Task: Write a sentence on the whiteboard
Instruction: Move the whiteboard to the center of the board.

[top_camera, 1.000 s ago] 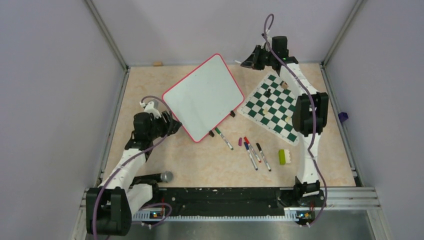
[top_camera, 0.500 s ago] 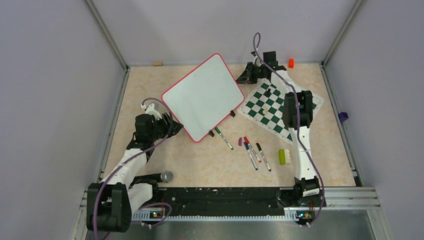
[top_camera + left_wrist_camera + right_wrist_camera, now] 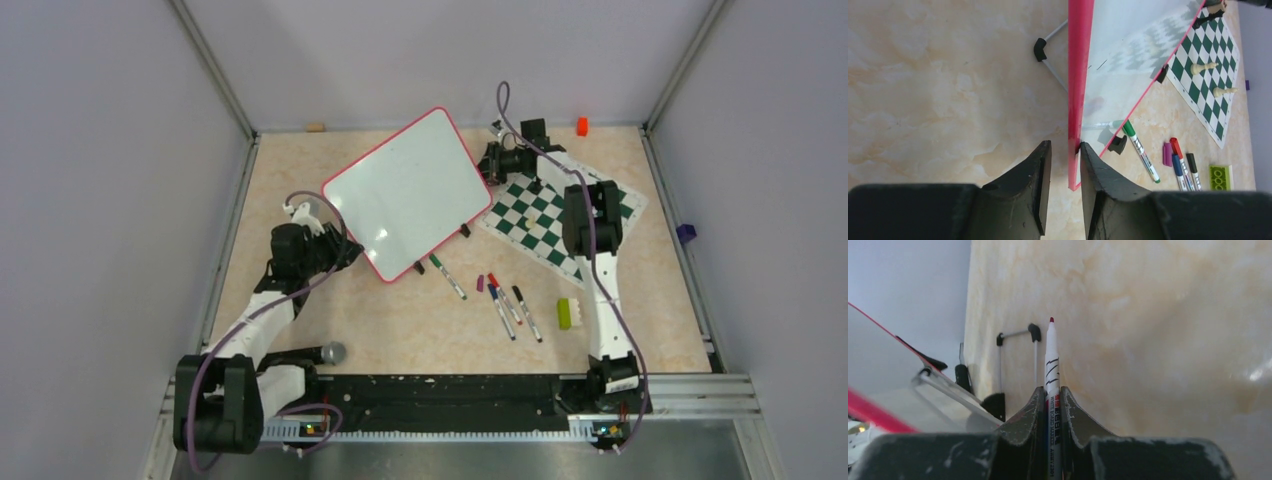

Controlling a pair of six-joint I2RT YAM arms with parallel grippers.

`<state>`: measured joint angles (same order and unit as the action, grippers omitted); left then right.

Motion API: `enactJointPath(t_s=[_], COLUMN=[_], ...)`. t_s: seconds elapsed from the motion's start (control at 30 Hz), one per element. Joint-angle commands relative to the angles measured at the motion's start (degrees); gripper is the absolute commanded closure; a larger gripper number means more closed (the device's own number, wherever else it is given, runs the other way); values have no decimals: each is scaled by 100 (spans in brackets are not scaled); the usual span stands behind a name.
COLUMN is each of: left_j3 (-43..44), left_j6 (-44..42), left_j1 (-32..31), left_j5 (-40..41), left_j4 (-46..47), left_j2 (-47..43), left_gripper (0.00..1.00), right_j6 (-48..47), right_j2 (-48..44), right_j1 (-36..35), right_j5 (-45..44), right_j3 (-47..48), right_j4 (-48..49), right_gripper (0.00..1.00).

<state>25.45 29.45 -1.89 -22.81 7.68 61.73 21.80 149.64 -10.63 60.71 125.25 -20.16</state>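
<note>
our left arm (image 3: 250, 325) and right arm (image 3: 605, 300) wear white shells, black joints, looping purple cables (image 3: 499, 100); gripper fingers (image 3: 1035, 190) dark, scuffed.

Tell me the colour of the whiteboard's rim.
The whiteboard rim is red-pink, clearest in the left wrist view.

The whiteboard (image 3: 405, 190) is glossy, the tabletop (image 3: 400, 335) smooth.

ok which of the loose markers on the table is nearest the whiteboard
The green-capped marker, lying alone beside the whiteboard's near black foot. The red-capped marker, blue-capped marker and black-capped marker lie bunched farther right.
</note>
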Motion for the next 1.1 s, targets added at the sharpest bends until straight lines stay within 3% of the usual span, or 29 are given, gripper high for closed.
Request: enactJointPath(t_s=[0.0, 0.27, 0.6, 1.07], left_j3=[208, 337, 704, 291], left_j6=[-343, -684, -750, -587], left_j1=[97, 95, 101, 33], left_j5=[424, 285, -486, -1207], left_j4=[326, 673, 1260, 1939], left_j2=[242, 552, 1468, 1566], left_gripper=[69, 70, 69, 68], right_j6=[-343, -678, -683, 1023], right_j2=[-813, -1621, -2675, -3729], right_j1=[-30, 39, 126, 919], right_j5=[222, 106, -307, -1440], right_j3=[-614, -1737, -3105, -4267], right_j4=[227, 260, 539, 2222], right_gripper=[100, 100, 100, 100])
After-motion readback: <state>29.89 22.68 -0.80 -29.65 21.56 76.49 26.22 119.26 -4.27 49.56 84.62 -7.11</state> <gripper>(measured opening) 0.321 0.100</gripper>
